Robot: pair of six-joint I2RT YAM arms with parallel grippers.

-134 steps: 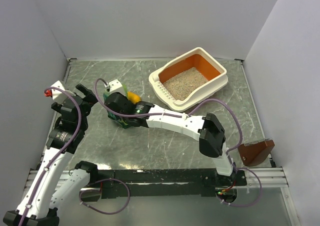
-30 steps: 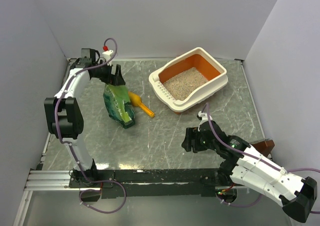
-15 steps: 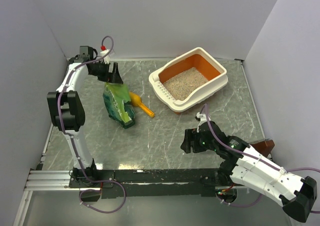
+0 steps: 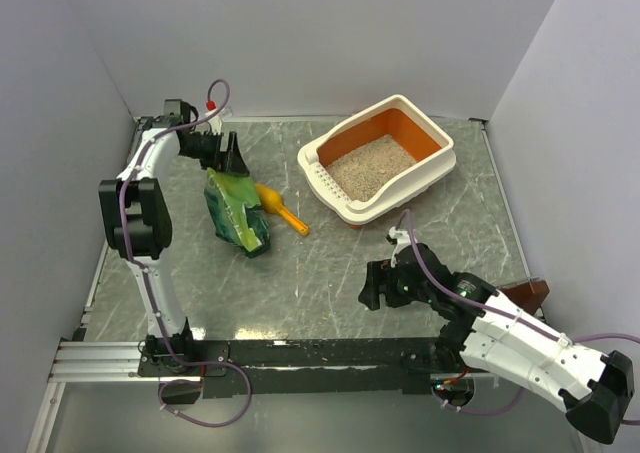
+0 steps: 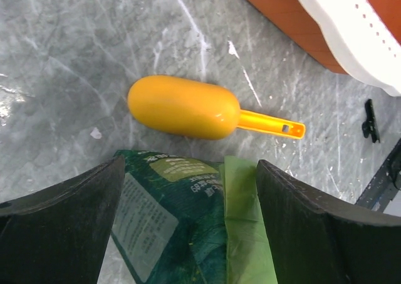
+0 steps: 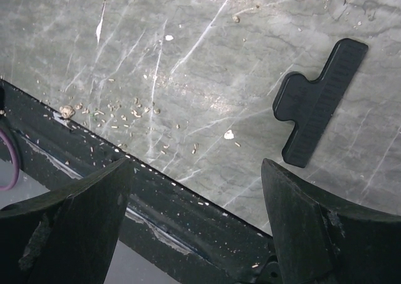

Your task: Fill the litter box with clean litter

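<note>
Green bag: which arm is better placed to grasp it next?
Left. The left gripper, open, hangs over the green bag; the right gripper, also open, is far from it across the table.

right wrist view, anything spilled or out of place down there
Yes: stray granules are scattered over the table next to the dark front rail, and a black clip lies loose beside them.

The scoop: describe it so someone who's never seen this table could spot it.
Find the big cream and orange litter box toward the far right of the table. Left of it lies a crinkled green bag, with the scoop between them, beside the bag. Unlike them it is small and bright yellow, a rounded bowl with a thin handle.
</note>
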